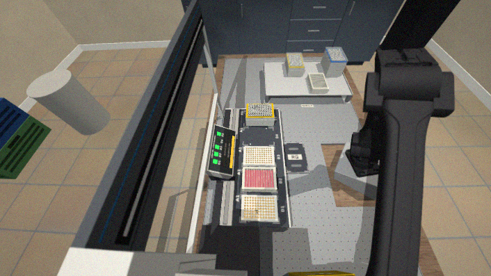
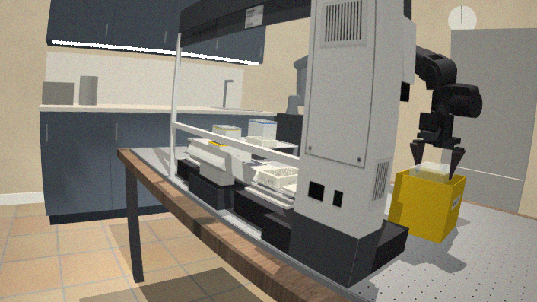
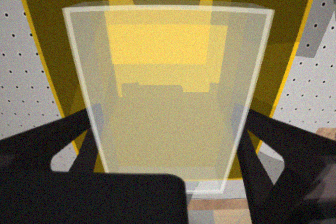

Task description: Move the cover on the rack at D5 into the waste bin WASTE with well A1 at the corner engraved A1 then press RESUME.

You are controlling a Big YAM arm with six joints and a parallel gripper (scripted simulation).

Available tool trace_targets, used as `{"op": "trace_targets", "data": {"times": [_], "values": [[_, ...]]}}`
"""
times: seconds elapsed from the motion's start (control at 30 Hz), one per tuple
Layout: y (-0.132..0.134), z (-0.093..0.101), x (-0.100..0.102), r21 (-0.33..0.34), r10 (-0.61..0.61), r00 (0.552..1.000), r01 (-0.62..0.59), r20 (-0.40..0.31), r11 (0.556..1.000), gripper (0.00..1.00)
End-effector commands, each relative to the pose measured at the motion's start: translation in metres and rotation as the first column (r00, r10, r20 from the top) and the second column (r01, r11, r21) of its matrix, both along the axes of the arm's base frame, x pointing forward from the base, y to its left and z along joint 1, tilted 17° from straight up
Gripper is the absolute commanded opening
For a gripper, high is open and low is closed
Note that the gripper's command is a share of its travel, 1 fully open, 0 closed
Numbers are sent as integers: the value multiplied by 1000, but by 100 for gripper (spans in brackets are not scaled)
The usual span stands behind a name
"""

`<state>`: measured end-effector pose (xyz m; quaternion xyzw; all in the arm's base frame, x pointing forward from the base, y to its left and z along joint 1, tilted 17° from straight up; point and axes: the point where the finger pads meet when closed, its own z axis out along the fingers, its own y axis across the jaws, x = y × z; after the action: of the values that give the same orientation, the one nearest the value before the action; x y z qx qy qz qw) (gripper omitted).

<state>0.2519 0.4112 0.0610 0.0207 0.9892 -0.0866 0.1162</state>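
My gripper (image 2: 436, 160) (image 3: 167, 111) is shut on the clear cover (image 2: 431, 167) (image 3: 165, 100), gripping its two long sides. It holds the cover level just above the open mouth of the yellow waste bin (image 2: 424, 207) (image 3: 40, 65); the bin's top edge also shows at the bottom of the top view (image 1: 318, 272). In the wrist view the cover spans nearly the whole bin opening. The yellow-framed tip rack at D5 (image 1: 259, 110) sits on the deck with no cover, its tips showing.
The deck holds two open plates (image 1: 259, 156) (image 1: 259, 208) and a red reservoir (image 1: 259, 179); D4 (image 1: 257, 135) is bare. The spare nest RG (image 1: 295, 156) lies beside it. The shelf (image 1: 282, 84) carries two racks and a plate. The handler's tower (image 2: 348, 104) stands left of the bin.
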Motion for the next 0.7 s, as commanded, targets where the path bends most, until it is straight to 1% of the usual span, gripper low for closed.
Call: {"op": "trace_targets", "data": {"times": [0.0, 0.1, 0.17, 0.23, 0.27, 0.57, 0.6, 0.67], "values": [[6, 0, 7, 13, 4, 1000, -4, 10, 1000, 0], [4, 0, 7, 14, 2, 1000, -3, 11, 1000, 0], [9, 2, 9, 22, 3, 1000, -3, 15, 1000, 0], [7, 0, 7, 19, 5, 1000, -5, 13, 1000, 0], [12, 9, 7, 33, 4, 1000, -4, 19, 999, 0], [12, 9, 6, 33, 4, 1000, -4, 19, 999, 0], [12, 9, 6, 33, 4, 1000, -4, 19, 999, 100], [12, 9, 6, 33, 4, 1000, -4, 19, 999, 100]]}}
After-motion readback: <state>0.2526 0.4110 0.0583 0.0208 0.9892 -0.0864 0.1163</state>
